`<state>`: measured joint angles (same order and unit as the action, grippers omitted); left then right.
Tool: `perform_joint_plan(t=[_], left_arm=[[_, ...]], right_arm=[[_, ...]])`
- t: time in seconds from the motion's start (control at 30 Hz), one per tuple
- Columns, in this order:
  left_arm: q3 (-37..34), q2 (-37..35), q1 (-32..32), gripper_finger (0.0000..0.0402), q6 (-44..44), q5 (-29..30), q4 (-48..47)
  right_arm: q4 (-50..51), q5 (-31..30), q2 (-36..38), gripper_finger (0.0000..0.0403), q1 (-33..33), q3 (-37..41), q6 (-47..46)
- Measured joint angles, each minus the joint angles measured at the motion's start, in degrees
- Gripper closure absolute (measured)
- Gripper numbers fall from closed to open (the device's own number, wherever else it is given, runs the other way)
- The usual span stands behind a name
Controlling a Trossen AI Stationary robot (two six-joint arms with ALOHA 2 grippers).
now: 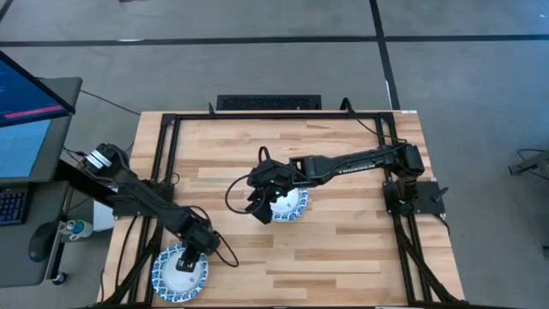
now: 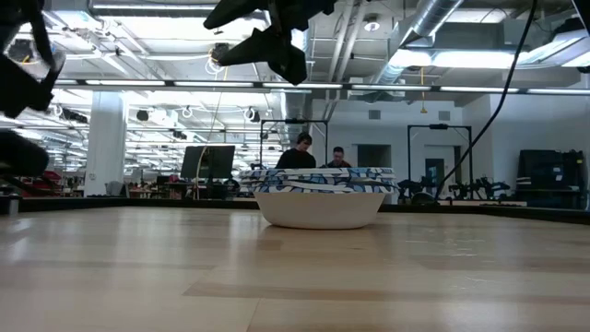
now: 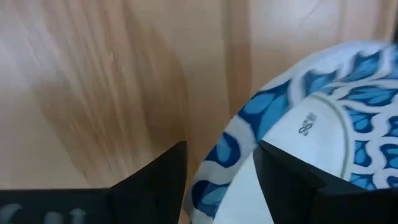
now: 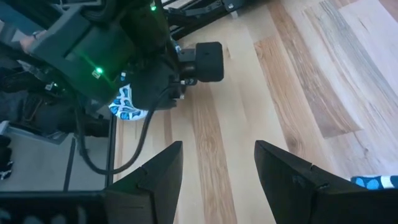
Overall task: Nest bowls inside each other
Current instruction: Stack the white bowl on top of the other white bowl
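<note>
A stack of nested blue-and-white bowls (image 1: 290, 204) (image 2: 321, 198) rests on its base at the table's middle. My right gripper (image 1: 260, 209) (image 2: 269, 44) hangs open above the table just left of the stack, touching nothing; the stack's rim (image 4: 375, 182) shows beside its finger. Another bowl (image 1: 176, 275) (image 3: 311, 118) lies near the table's near left corner, and the right wrist view shows it far off (image 4: 126, 102). My left gripper (image 1: 186, 260) (image 3: 221, 180) is open over that bowl's edge. One finger (image 3: 292, 186) stands over the white inside and the other (image 3: 149, 186) outside the rim (image 3: 217, 162). My left gripper comes at the near-left bowl from above, with the patterned rim (image 3: 217, 162) between its open fingers. I cannot tell whether either finger touches the bowl.
A black frame (image 1: 163, 154) runs along the table's left, far and right sides. Bare wood (image 1: 343, 257) lies between the two bowl places and to the right. A monitor (image 1: 26, 112) stands off the left edge. People sit in the room behind (image 2: 300, 152).
</note>
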<state>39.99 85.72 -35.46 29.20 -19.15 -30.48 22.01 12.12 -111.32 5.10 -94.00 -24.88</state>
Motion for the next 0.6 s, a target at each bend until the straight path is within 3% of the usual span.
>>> perform_joint_plan(t=[0.13, 0.33, 0.6], left_arm=[[0.0, 1.3, 0.0, 0.0264, 1.1, -0.4, 0.0], [2.6, 1.2, 0.0, 0.0383, 0.4, -3.2, -0.3], [6.5, 1.2, 0.1, 0.0398, -0.4, 2.6, -1.0]], right_arm=[[0.5, 0.0, 0.0, 0.0182, 0.0, 0.0, 0.0], [0.7, 0.0, 0.0, 0.0182, 0.0, 0.0, 0.5], [6.2, -0.2, 0.4, 0.0182, 0.0, 0.0, 2.5]])
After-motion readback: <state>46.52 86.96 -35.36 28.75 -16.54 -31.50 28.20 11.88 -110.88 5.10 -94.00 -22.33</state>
